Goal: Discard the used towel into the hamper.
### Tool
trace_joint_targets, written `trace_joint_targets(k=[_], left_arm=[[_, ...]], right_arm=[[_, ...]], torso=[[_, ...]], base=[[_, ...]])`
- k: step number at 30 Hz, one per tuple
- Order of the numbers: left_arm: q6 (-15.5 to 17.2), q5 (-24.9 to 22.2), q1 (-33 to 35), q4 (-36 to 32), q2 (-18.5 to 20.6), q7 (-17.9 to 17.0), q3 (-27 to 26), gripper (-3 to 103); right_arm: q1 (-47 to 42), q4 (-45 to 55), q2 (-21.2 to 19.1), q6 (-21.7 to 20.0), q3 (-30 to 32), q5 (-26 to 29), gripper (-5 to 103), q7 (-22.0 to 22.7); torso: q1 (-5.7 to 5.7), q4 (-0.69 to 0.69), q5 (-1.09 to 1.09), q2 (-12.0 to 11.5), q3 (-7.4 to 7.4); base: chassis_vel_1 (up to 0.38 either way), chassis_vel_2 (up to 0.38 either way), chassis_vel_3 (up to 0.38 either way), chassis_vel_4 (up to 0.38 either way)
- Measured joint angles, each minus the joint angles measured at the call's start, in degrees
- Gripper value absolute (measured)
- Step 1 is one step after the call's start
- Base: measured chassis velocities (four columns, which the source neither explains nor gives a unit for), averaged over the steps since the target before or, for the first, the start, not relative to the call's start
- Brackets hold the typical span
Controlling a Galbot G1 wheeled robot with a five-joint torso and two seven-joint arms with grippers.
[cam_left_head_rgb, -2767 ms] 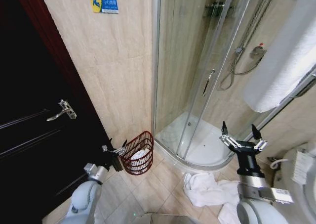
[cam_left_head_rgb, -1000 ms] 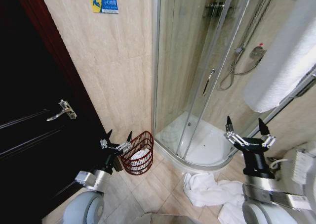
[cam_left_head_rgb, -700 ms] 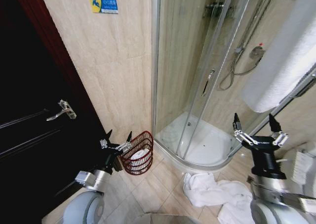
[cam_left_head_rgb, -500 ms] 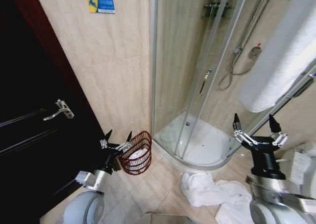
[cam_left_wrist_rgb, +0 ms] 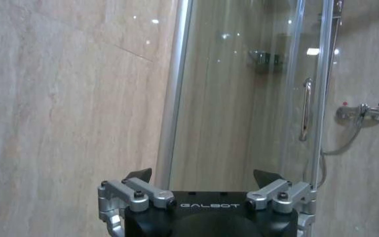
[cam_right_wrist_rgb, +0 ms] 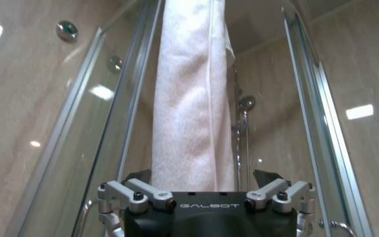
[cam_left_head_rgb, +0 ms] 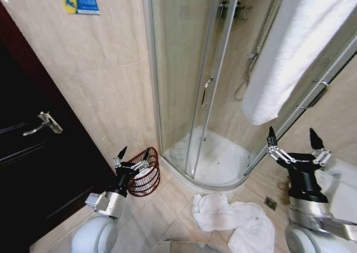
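From the head, the hamper (cam_left_head_rgb: 144,172) is standing on the floor by the wall beside the shower (cam_left_head_rgb: 209,152), the towel (cam_left_head_rgb: 231,219) is lying crumpled on the tiles, and the left gripper (cam_left_head_rgb: 131,153) and right gripper (cam_left_head_rgb: 297,140) are hanging spread and empty. The left wrist is showing its fingers (cam_left_wrist_rgb: 138,175) apart, facing the shower glass. The right wrist is showing its fingers (cam_right_wrist_rgb: 266,176) apart below a hanging towel (cam_right_wrist_rgb: 193,98).

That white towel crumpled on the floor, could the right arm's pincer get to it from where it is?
Probably yes: the right pincer is open and empty, raised above the towel, with nothing visibly between them.
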Motion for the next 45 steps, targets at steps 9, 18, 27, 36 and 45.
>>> trace_joint_targets(k=[9, 18, 27, 36, 45], left_arm=[[0.0, 0.0, 0.0, 0.0, 0.0, 0.0, 0.0, 100], [0.0, 0.0, 0.0, 0.0, 0.0, 0.0, 0.0, 100], [0.0, 0.0, 0.0, 0.0, 0.0, 0.0, 0.0, 100], [0.0, 0.0, 0.0, 0.0, 0.0, 0.0, 0.0, 100], [0.0, 0.0, 0.0, 0.0, 0.0, 0.0, 0.0, 100]], right_arm=[[2.5, 0.0, -4.8, -0.4, 5.1, 5.5, 100, -0.1], [7.7, 0.0, -12.4, -3.4, 12.0, 11.8, 100, 1.6], [12.0, -2.5, -18.7, -5.4, 20.4, 18.5, 100, 1.9], [15.7, -5.2, -23.9, -7.7, 24.4, 22.7, 100, 2.7], [23.8, -13.8, -35.4, -11.5, 27.6, 26.0, 100, 4.5]], torso=[[0.00, -0.01, -0.01, 0.0, 0.00], [0.00, -0.01, 0.02, 0.0, 0.00], [0.00, -0.02, 0.02, 0.0, 0.00], [0.00, -0.02, 0.01, 0.0, 0.00], [0.00, 0.03, 0.00, 0.0, 0.00]], base=[[0.000, 0.000, 0.000, 0.000], [0.000, 0.000, 0.000, 0.000], [0.045, 0.047, 0.049, 0.044], [0.094, 0.091, 0.082, 0.092], [0.100, 0.089, 0.102, 0.107]])
